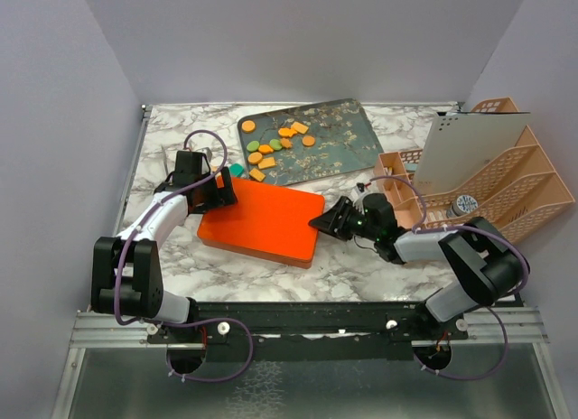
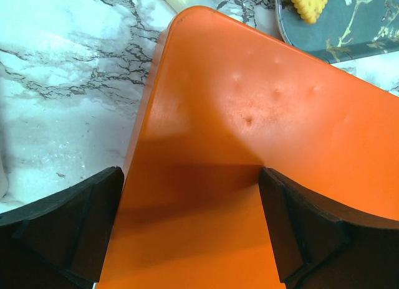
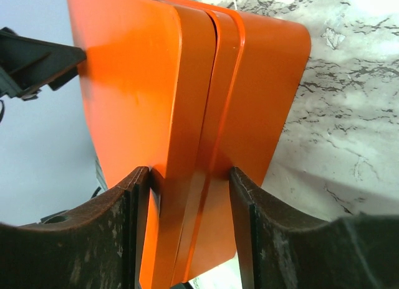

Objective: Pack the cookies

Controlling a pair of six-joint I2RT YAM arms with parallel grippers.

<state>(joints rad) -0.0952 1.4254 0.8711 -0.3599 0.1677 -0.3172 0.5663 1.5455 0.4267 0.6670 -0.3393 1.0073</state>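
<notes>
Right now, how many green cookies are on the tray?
2: one green cookie near the left edge of the tray, another just right of it. Others may be hidden among the rest.

The right claw [image 3: 190,174] straddled an orange box [image 3: 143,83] seen edge-on, one dark finger [image 3: 93,239] pressed to each broad side. A seam ran down the box's narrow edge between lid and base. Marbled desk [image 3: 349,114] lay to the right. At upper left, the black left claw [image 3: 62,55] met the box's far end.
</notes>
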